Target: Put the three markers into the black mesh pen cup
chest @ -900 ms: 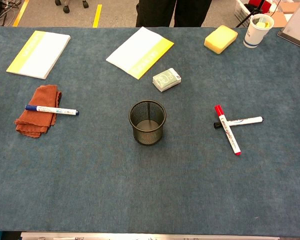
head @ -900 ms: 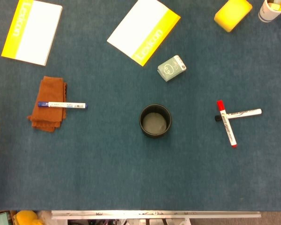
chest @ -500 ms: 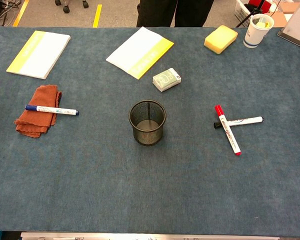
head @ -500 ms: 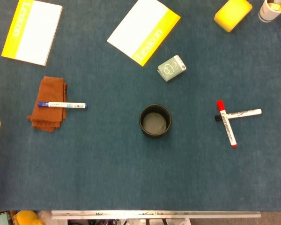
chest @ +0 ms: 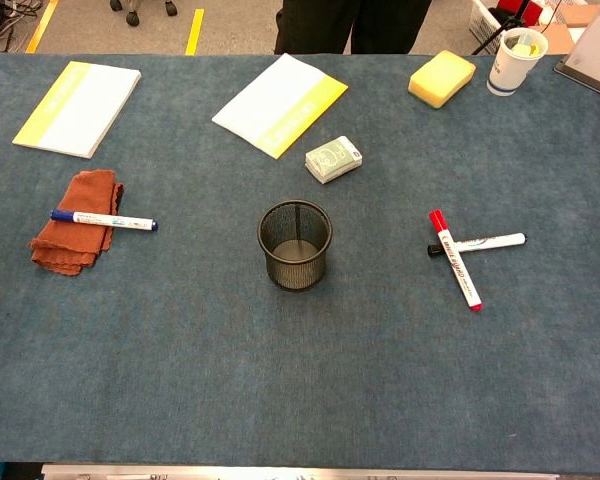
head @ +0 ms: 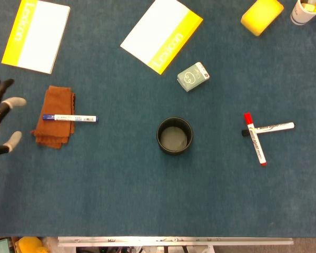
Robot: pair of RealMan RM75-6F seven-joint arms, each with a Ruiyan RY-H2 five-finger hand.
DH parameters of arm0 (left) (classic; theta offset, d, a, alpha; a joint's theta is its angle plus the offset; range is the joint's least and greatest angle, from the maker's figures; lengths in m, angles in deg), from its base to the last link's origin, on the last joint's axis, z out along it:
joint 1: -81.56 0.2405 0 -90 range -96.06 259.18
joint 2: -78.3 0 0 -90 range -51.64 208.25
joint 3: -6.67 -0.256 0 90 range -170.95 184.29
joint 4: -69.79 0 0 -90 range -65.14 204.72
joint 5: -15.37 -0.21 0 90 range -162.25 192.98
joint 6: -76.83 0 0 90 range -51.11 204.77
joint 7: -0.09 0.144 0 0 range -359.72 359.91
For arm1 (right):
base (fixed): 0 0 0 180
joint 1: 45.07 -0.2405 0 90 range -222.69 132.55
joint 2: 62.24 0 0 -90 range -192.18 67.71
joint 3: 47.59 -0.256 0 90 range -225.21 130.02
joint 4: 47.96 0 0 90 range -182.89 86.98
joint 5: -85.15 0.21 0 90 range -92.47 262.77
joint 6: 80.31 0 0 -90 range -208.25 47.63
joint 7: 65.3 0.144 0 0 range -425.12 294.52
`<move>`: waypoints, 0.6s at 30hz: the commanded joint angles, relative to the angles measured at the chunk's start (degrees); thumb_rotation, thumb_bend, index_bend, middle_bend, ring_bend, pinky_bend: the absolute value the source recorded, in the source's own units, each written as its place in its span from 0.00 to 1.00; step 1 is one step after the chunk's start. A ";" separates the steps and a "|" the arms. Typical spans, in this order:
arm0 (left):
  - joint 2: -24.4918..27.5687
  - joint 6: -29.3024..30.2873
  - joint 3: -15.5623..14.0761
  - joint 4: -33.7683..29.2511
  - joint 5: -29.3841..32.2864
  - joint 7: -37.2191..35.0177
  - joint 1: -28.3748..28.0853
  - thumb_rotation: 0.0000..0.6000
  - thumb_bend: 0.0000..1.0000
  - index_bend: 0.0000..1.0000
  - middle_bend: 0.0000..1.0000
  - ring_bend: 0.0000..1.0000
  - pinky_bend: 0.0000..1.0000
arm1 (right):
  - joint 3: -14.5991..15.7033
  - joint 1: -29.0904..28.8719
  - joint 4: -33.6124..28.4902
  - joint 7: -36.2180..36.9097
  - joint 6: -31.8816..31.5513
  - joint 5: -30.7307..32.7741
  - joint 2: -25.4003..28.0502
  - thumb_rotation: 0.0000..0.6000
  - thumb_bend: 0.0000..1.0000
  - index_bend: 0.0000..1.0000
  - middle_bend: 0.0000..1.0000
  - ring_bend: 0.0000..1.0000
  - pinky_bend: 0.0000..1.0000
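The black mesh pen cup (head: 174,135) (chest: 295,245) stands empty at mid-table. A blue-capped marker (head: 69,118) (chest: 103,219) lies across a brown cloth (head: 55,116) (chest: 75,220) on the left. At the right, a red-capped marker (head: 254,138) (chest: 454,258) lies crossed over a black-capped marker (head: 268,128) (chest: 478,243). My left hand (head: 0,117) shows at the left edge of the head view, fingers spread and holding nothing, a little left of the cloth. The chest view does not show it. My right hand appears in neither view.
Two white-and-yellow booklets (head: 36,35) (head: 161,34) lie at the back, with a small grey-green box (head: 193,77) in front of one. A yellow sponge (head: 261,15) and a paper cup (head: 306,10) sit at the back right.
My left hand has come further into the head view from the left edge, toward the cloth and the blue-capped marker. Nothing on the table has moved.
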 commanded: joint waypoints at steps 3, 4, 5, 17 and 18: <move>-1.17 -3.76 0.15 1.09 -1.33 1.94 -3.30 1.00 0.27 0.35 0.09 0.03 0.11 | -0.30 0.38 -0.35 0.00 -0.62 0.43 0.27 1.00 0.30 0.20 0.19 0.10 0.28; -1.57 -4.71 0.19 1.34 -1.42 2.58 -4.07 1.00 0.27 0.35 0.09 0.03 0.11 | -0.31 0.47 -0.38 0.02 -0.72 0.47 0.36 1.00 0.30 0.20 0.19 0.10 0.28; -1.85 -5.50 0.20 1.47 -1.42 3.10 -4.65 1.00 0.27 0.36 0.09 0.03 0.11 | -0.30 0.52 -0.39 0.06 -0.76 0.49 0.42 1.00 0.30 0.20 0.19 0.10 0.28; -6.97 -15.76 2.06 2.14 4.50 12.61 -11.67 1.00 0.27 0.36 0.09 0.03 0.11 | 0.18 0.82 0.18 1.30 -0.60 -0.10 0.53 1.00 0.30 0.20 0.19 0.10 0.28; -7.37 -16.50 2.16 2.21 5.24 13.52 -12.09 1.00 0.27 0.36 0.09 0.03 0.11 | 0.22 0.83 0.24 1.34 -0.56 -0.13 0.55 1.00 0.30 0.20 0.19 0.10 0.28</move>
